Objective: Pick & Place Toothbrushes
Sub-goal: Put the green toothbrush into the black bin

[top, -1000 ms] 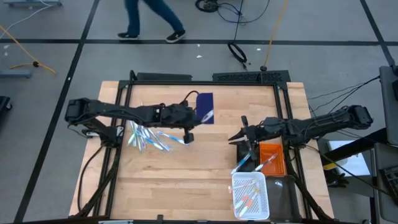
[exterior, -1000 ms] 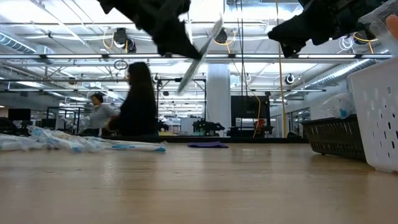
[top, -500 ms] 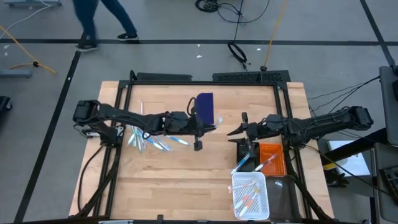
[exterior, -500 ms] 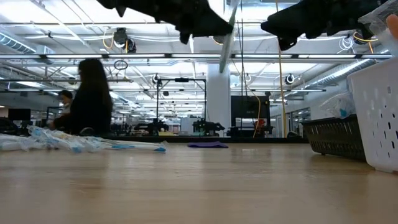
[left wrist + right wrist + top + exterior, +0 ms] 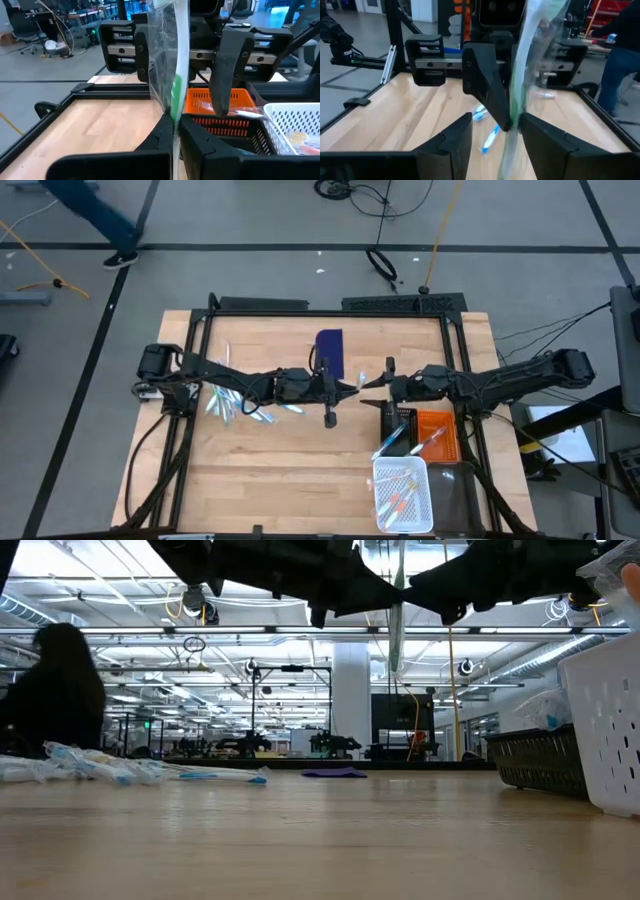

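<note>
One toothbrush (image 5: 397, 635) in a clear wrapper, with green on it, stands upright above the middle of the table. My left gripper (image 5: 347, 387) is shut on it. My right gripper (image 5: 371, 384) faces it from the table's right, open. Its two fingers (image 5: 227, 65) stand on either side of the toothbrush (image 5: 519, 85), and no touch shows. The other toothbrushes (image 5: 240, 402) lie in a loose heap flat on the table's left part. My left gripper pinches the wrapped toothbrush between its two fingers, about midway along its length (image 5: 174, 117). The fingers come level from the table's left and lie across it. The toothbrush is lifted clear and upright, with ends showing above and below the fingers.
A dark blue flat rectangle (image 5: 330, 352) lies at the far middle. On the right stand a black basket (image 5: 398, 423), an orange basket (image 5: 438, 435) and, nearer, a white basket (image 5: 403, 495) with several toothbrushes. The wood between heap and baskets is bare.
My left gripper has carried the toothbrush from near the heap toward the table's right, up to my right gripper, tipping from downward to level. The toothbrush has turned from slanting to upright. My right gripper has opened. A person beyond the far edge has walked off to the left.
</note>
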